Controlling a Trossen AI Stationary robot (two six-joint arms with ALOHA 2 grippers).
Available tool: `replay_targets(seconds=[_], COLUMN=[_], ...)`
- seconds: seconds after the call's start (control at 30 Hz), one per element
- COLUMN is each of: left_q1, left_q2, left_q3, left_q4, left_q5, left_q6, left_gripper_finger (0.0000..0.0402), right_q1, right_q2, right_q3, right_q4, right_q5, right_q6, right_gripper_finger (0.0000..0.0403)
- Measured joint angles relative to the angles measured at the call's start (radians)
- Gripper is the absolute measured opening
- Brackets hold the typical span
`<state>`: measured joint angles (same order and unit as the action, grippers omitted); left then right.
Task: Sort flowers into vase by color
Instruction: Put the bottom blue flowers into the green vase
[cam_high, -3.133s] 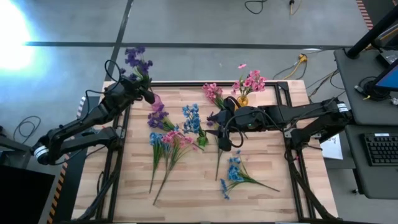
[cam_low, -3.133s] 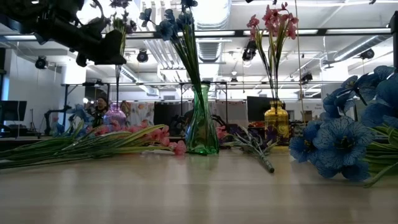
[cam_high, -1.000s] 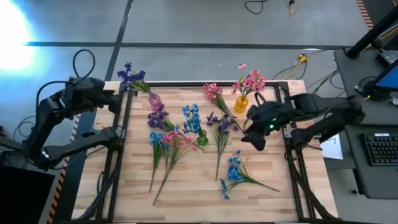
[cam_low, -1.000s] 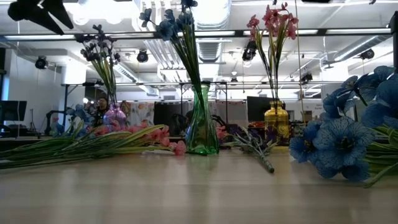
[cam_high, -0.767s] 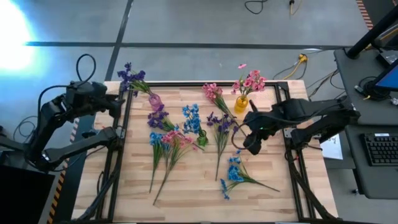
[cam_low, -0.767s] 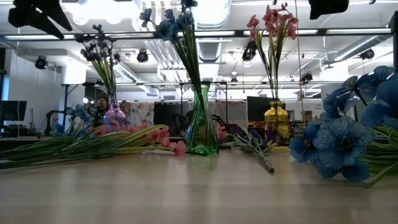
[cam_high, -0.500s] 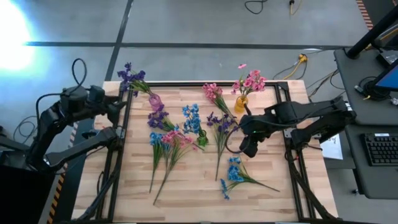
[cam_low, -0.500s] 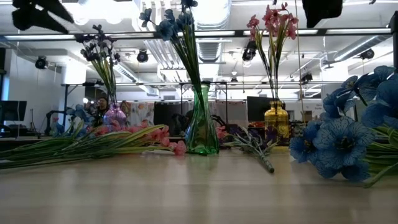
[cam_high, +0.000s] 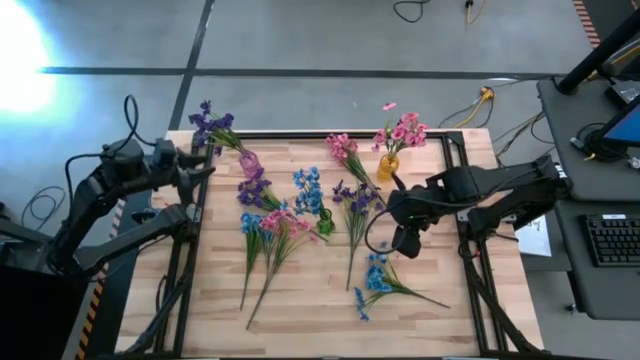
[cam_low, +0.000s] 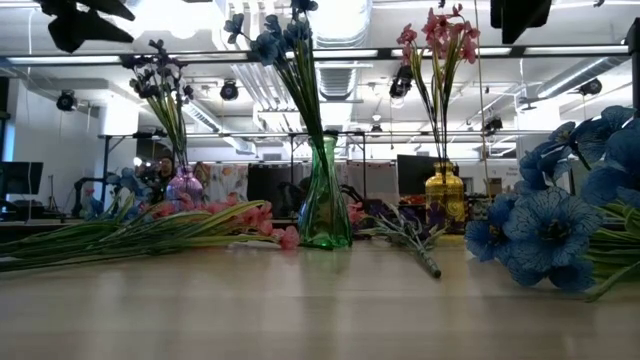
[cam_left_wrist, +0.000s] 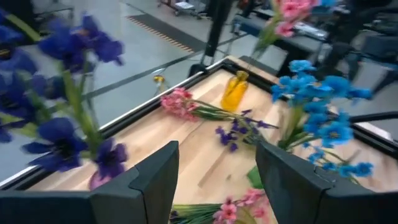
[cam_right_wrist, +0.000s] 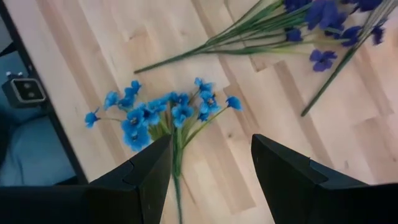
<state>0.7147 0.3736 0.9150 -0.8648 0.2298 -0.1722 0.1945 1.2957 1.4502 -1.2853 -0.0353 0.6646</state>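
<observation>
Three glass vases stood filled before you: a small pink vase (cam_high: 249, 163) just ahead of the left gripper (cam_high: 201, 170) held dark purple blossoms (cam_high: 210, 121); a green vase (cam_low: 324, 199) held blue blossoms (cam_low: 272, 38); an amber vase (cam_high: 388, 162) just beyond the right gripper (cam_high: 402, 243) held pink blossoms (cam_high: 404, 130). Your left gripper waited at the wooden table's (cam_high: 310, 300) edge, fingers (cam_left_wrist: 149, 177) parted, holding nothing. Your right gripper hovered with fingers (cam_right_wrist: 287, 171) spread wide and empty, directly above a loose blue-flowered sprig (cam_right_wrist: 160, 117) lying flat. Beyond it lay a loose purple sprig (cam_high: 355, 205), and pink sprigs (cam_high: 277, 228) farther off.
</observation>
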Motion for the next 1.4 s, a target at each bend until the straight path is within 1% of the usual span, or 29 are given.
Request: replay_targets(seconds=[0.17, 0.3, 0.43, 0.57, 0.63, 0.87, 0.97, 1.07, 1.17, 1.3, 1.4], left_q1=[0.0, 0.0, 0.0, 0.0, -0.002, -0.005, -0.005, -0.005, -0.005, -0.005, -0.005], left_q2=[-0.026, -0.047, -0.065, -0.093, -0.116, -0.249, -0.298, -0.323, -0.326, -0.324, -0.327], left_q3=[-0.001, -0.021, -0.072, -0.158, -0.185, -0.244, -0.317, -0.38, -0.408, -0.431, -0.461], left_q4=[0.068, 0.205, 0.357, 0.486, 0.527, 0.543, 0.656, 0.779, 0.819, 0.823, 0.818], left_q5=[0.117, 0.232, 0.326, 0.402, 0.42, 0.46, 0.445, 0.457, 0.474, 0.521, 0.617], left_q6=[0.011, -0.003, -0.044, -0.106, -0.134, -0.175, -0.222, -0.244, -0.248, -0.228, -0.212], left_gripper_finger=[0.0201, 0.0201, 0.0201, 0.0201, 0.0201, 0.0201, 0.0201, 0.0201, 0.0201, 0.0201, 0.0201], right_q1=[0.0, 0.0, 0.0, 0.007, 0.016, 0.041, 0.041, 0.035, 0.034, 0.035, 0.035], right_q2=[0.001, 0.006, 0.01, 0.014, 0.013, 0.002, 0.002, -0.003, -0.005, -0.01, -0.012], right_q3=[0.0, -0.002, -0.013, -0.049, -0.075, -0.164, -0.167, -0.167, -0.167, -0.167, -0.171], right_q4=[0.009, 0.06, 0.081, 0.091, 0.098, 0.094, 0.097, 0.098, 0.106, 0.121, 0.144], right_q5=[0.012, 0.023, 0.032, 0.03, 0.019, 0.008, 0.008, 0.008, 0.008, 0.002, 0.009], right_q6=[-0.036, -0.079, -0.072, -0.025, -0.004, 0.043, 0.033, 0.026, 0.029, 0.03, 0.028], right_gripper_finger=[0.021, 0.021, 0.021, 0.021, 0.021, 0.021, 0.021, 0.021, 0.021, 0.021, 0.021])
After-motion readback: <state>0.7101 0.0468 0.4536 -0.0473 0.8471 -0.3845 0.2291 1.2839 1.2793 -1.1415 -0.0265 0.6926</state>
